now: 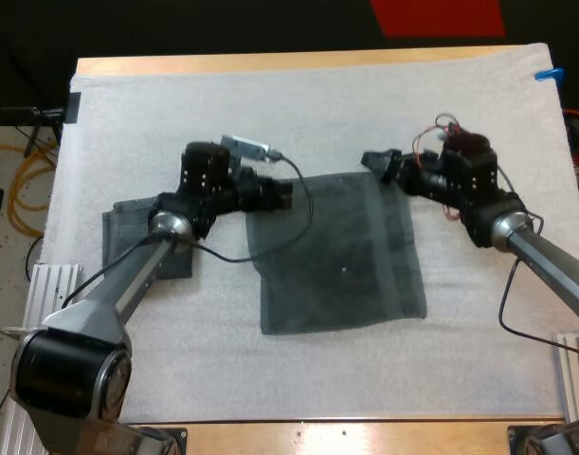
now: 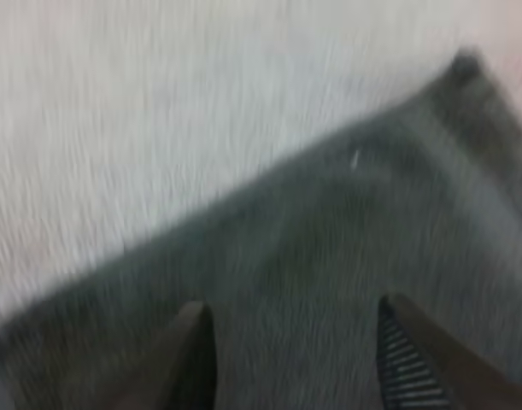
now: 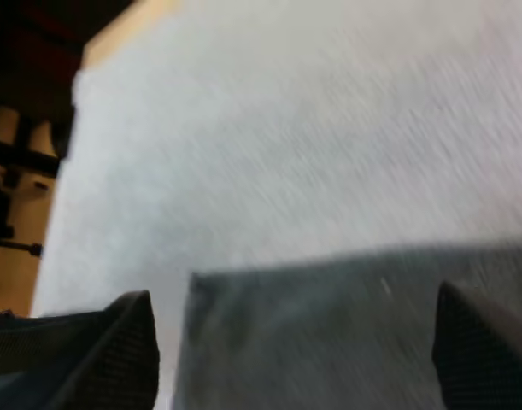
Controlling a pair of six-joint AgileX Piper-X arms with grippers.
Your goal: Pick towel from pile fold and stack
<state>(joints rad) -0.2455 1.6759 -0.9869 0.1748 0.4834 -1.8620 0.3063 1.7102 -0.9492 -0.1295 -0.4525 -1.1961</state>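
the spread towel (image 1: 341, 251) lies flat near the middle of the white mat (image 1: 270, 114), roughly square, its far edge running from 9 to 3 o'clock with a slight tilt. the left gripper (image 1: 281, 194) sits at the towel's 11 o'clock corner and the right gripper (image 1: 372, 163) at its 1 o'clock corner, so each arm has 1 far corner to itself and neither is the nearer one overall. from both pincers the cloth stretches away toward 6 o'clock, toward the robot. that is the relation the next move seems to turn on: the grippers would likely draw back that way, leaving the towel spread flat. in the left wrist view the fingers (image 2: 192, 359) stand apart above the dark cloth, released. in the right wrist view the fingers (image 3: 115, 350) are spread wide too, with the towel's corner lying between them but not pinched. a second towel (image 1: 123, 232) lies at 9 o'clock of the spread one, partly under the left arm; it looks folded flat.
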